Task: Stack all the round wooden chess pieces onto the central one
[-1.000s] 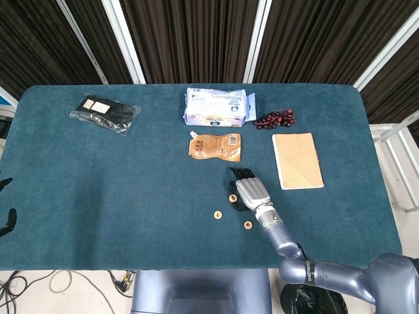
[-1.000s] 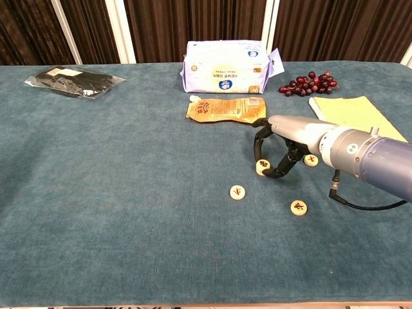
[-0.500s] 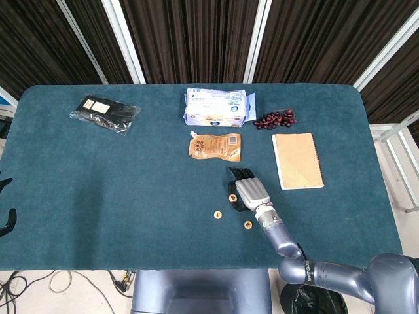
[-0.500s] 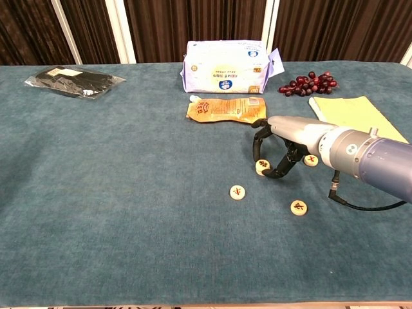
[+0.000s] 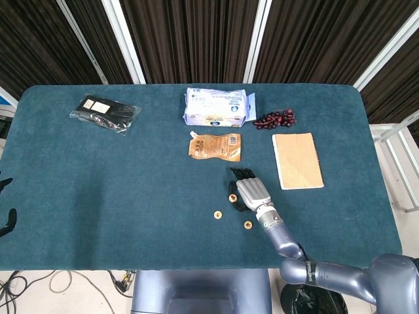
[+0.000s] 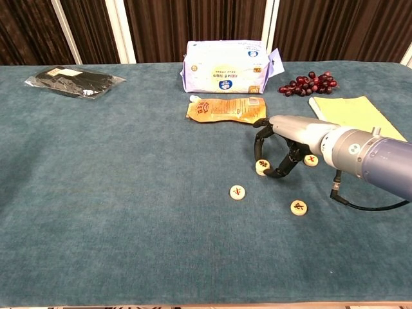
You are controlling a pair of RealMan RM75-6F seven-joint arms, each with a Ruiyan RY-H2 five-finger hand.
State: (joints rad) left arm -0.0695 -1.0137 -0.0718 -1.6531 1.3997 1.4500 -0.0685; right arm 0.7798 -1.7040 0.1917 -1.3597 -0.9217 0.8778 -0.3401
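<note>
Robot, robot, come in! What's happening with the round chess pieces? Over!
Right hand arched over a stack of two chess pieces, fingertips around it, stack on the cloth. Three others lie flat, unstacked. Left hand partly in view. Nothing blocking.

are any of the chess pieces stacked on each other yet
Yes, in the chest view two round chess pieces are stacked at the right hand; the other three lie singly, flat on the table, apart from one another.

Bright even overhead light, soft faint shadows, both views sharp, no glare
</note>
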